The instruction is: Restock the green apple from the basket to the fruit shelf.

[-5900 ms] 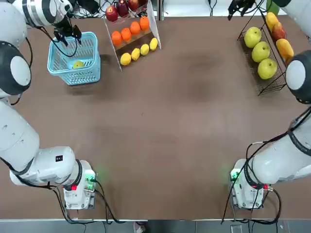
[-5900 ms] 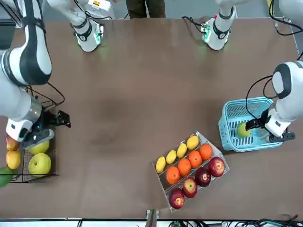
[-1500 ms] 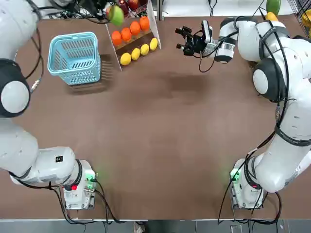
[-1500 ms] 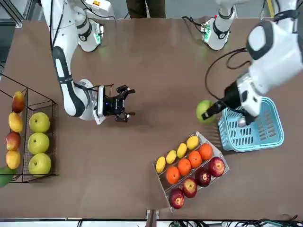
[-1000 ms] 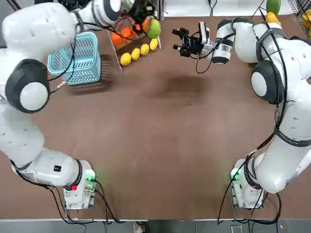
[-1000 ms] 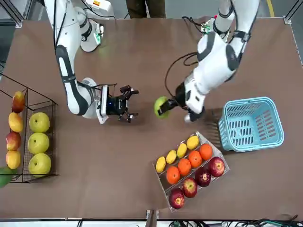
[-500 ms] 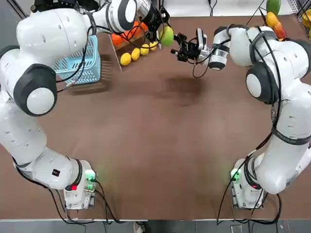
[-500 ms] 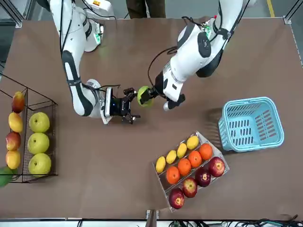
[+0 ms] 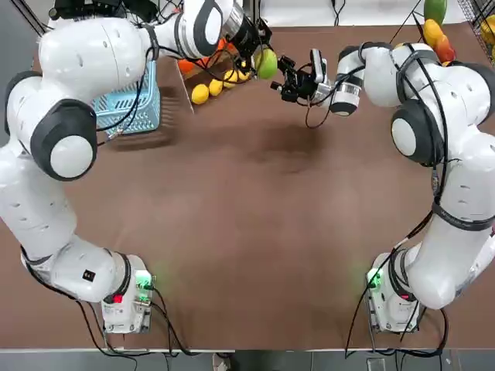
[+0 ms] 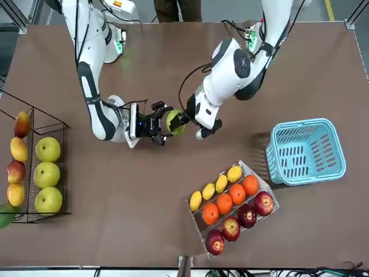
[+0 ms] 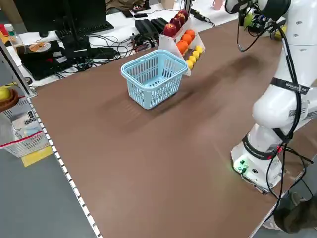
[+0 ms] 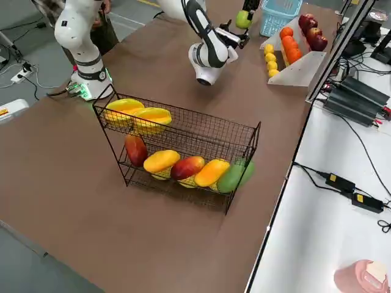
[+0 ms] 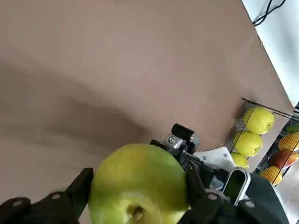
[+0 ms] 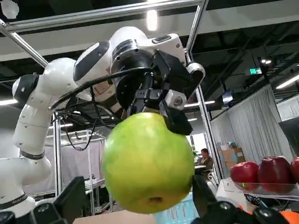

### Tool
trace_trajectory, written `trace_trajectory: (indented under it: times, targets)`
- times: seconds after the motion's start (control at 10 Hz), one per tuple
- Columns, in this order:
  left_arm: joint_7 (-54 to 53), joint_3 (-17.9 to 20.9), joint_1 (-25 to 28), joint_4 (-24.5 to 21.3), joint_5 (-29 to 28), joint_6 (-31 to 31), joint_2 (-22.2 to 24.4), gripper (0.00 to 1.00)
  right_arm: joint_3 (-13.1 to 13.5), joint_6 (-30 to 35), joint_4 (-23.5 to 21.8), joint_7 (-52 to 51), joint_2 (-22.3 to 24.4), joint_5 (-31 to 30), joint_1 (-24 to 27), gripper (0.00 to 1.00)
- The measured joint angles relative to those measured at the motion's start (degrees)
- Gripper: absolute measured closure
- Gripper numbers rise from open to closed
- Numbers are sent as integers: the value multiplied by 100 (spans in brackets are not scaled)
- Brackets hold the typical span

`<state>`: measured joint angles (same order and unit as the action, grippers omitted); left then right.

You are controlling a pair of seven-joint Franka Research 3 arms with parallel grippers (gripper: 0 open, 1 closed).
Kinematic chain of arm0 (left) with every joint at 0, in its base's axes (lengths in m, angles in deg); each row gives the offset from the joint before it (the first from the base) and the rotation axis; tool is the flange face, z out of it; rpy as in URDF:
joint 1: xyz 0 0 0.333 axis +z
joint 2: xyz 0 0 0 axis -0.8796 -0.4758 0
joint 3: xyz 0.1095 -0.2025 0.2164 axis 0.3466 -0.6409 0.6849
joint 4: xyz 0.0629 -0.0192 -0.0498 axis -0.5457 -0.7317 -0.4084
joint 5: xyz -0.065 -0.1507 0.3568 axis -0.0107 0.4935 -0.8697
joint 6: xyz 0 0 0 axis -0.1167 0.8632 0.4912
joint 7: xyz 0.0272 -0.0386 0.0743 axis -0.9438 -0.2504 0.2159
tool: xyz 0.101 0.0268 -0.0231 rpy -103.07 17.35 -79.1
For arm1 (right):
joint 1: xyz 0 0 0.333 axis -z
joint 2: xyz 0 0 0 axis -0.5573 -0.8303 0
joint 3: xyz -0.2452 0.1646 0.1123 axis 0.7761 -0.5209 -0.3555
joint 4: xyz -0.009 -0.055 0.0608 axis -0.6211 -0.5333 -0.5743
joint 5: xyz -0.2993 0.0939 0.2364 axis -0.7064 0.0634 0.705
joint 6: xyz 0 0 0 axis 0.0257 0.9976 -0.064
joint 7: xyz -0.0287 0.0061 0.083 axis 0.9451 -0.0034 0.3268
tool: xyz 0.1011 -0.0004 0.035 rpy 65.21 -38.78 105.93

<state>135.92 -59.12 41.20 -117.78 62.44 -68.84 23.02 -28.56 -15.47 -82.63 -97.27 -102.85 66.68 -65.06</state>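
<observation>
Brown and broad, the table (image 9: 255, 232) filled the top view, with both arms reaching to its upper middle. At the left edge of the front view stood the fruit shelf (image 10: 34, 167), a black wire rack of pale yellow-green and orange-red fruit, well apart from the handover. The light blue basket (image 10: 305, 151) sat empty at the right of that view, beside the tilted stand of oranges and lemons (image 10: 233, 202). The green apple (image 10: 174, 122) hung above the table at centre, pinched in the left pincer (image 10: 180, 122). The right pincer (image 10: 161, 124) faced it, fingers spread wide to either side of the fruit, not yet pressing it. If the left pincer let go before the right one had pressed in, the smooth apple could drop and roll; an off-centre squeeze might also squirt it out sideways.
</observation>
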Motion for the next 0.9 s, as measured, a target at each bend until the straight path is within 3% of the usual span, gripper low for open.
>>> trace_trajectory:
  times: [0.3, 0.4, 0.5, 0.9]
  targets:
    - [79, 18, -252, 0, -33, -211, -83, 15, -193, -6, -11, 0, 1, 3, -1, 4]
    - [246, 20, -292, -1, -171, -229, -89, 15, -194, -30, -33, 0, -3, 17, 16, 17]
    - [409, 15, -312, 1, -341, -263, -95, 15, -196, -33, -39, 0, -4, 18, 22, 20]
    - [491, 10, -328, 18, -431, -276, -98, 13, -194, 18, -43, 1, -6, 23, 30, 21]
